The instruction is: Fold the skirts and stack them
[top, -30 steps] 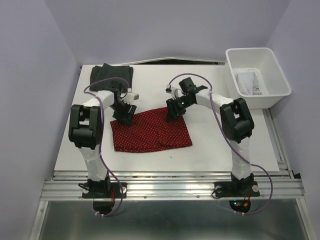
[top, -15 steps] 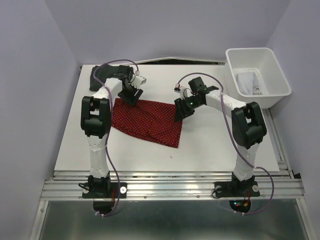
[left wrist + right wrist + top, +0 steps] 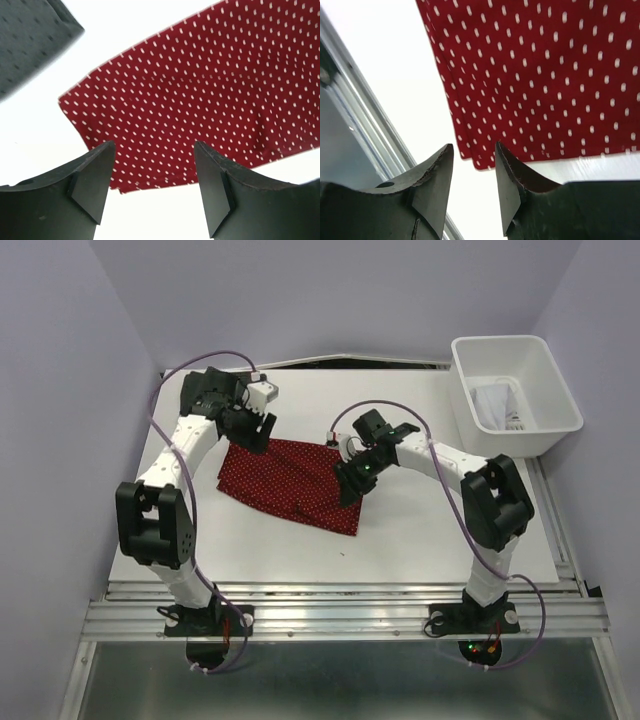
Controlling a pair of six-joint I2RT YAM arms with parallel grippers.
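Note:
The red skirt with white dots lies folded and skewed on the white table. My left gripper hovers open over its back left corner; in the left wrist view the red skirt spreads beyond the open left gripper. My right gripper is at the skirt's right edge, open. A corner of the red skirt shows past the right gripper, not pinched. The dark skirt lies at the back left, mostly hidden under my left arm. The white skirt lies in the bin.
A white plastic bin stands at the back right, off the table's right side. A metal rail runs along the near edge by the arm bases. Purple walls close in on both sides and the back.
The red skirt has shifted back and turned askew, narrower than before. My left arm swung to the back left and its jaws widened. The right jaws narrowed at the skirt's right edge.

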